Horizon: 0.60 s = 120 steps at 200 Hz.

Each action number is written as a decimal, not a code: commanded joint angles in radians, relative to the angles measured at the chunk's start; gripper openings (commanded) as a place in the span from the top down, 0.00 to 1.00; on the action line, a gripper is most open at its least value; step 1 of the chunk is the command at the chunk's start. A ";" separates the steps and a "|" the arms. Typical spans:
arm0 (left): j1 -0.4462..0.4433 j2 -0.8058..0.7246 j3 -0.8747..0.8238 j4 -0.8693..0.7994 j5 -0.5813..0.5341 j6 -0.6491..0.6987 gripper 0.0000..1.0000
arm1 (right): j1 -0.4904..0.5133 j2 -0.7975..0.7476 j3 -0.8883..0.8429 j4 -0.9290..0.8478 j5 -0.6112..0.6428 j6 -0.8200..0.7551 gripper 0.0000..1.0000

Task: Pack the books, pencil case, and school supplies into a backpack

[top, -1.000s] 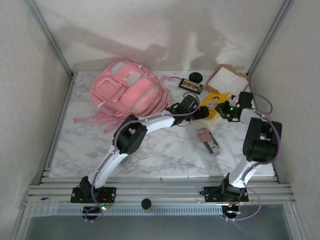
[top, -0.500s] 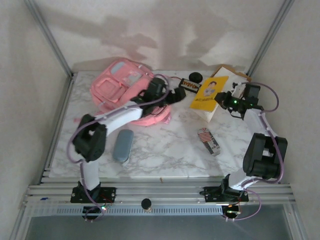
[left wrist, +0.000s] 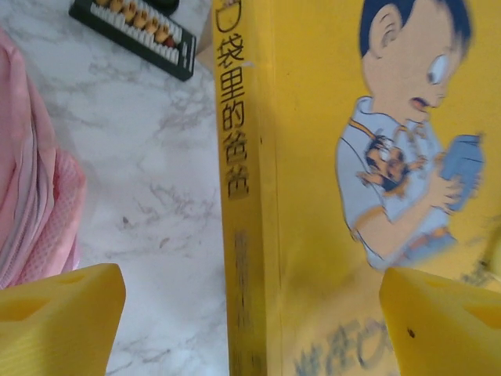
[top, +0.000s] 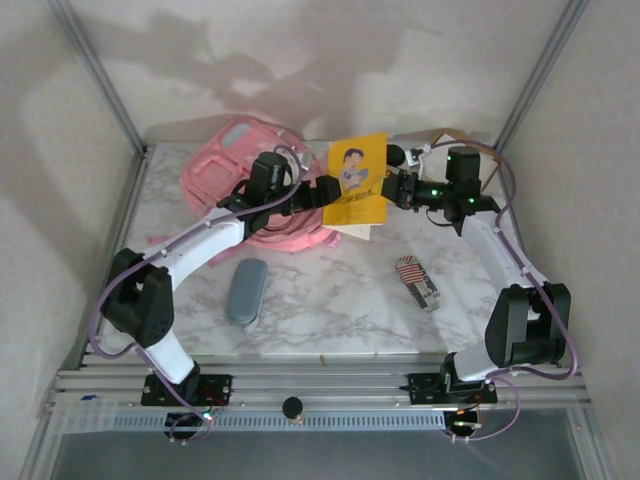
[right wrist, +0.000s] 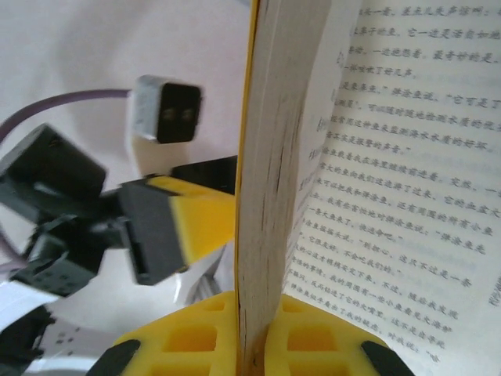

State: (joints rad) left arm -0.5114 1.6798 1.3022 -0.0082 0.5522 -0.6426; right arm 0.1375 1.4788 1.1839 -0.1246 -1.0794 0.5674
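1. Lowest in the top view, the pencil case [top: 246,290] lies flat on the marble table [top: 330,320], left of centre. The school supplies [top: 417,282] lie right of centre. Both are well apart from the arms and not yet packed.
2. Above them, at upper centre, a yellow book [top: 356,182] is held upright in the air. The right gripper [top: 392,188] is clamped on its right edge, and the right wrist view shows its yellow fingers [right wrist: 196,345] pinching the page block while loose pages fan to the right.
3. The left gripper [top: 318,192] is at the book's left edge with its jaws spread wide and holding nothing. Its fingers [left wrist: 59,317] straddle the spine.
4. This looks like a hand-over. To do it well, the left jaws should close squarely on the spine, catching cover and pages together, before the right lets go.
5. Farthest, at upper left, is the backpack [top: 225,175]. I cannot tell whether its mouth is open, so that needs checking before the book is carried over.
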 commanded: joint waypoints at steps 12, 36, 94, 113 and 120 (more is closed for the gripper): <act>0.007 -0.064 -0.082 0.159 0.136 -0.076 0.22 | 0.058 -0.027 0.014 0.191 -0.082 0.112 0.92; 0.002 -0.084 -0.137 0.322 0.206 -0.174 0.29 | 0.087 0.000 0.050 0.120 -0.077 0.056 0.91; 0.002 -0.133 -0.152 0.343 0.238 -0.216 0.43 | 0.080 0.063 0.082 -0.004 -0.070 -0.049 0.95; -0.006 -0.152 -0.153 0.362 0.262 -0.228 0.50 | 0.080 0.105 0.145 -0.107 -0.027 -0.121 0.94; -0.009 -0.165 -0.160 0.360 0.260 -0.225 0.53 | 0.079 0.131 0.189 -0.179 -0.001 -0.165 0.94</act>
State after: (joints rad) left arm -0.4938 1.5902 1.1469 0.2390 0.7189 -0.8440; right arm 0.2092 1.5475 1.2579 -0.1513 -1.1057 0.5400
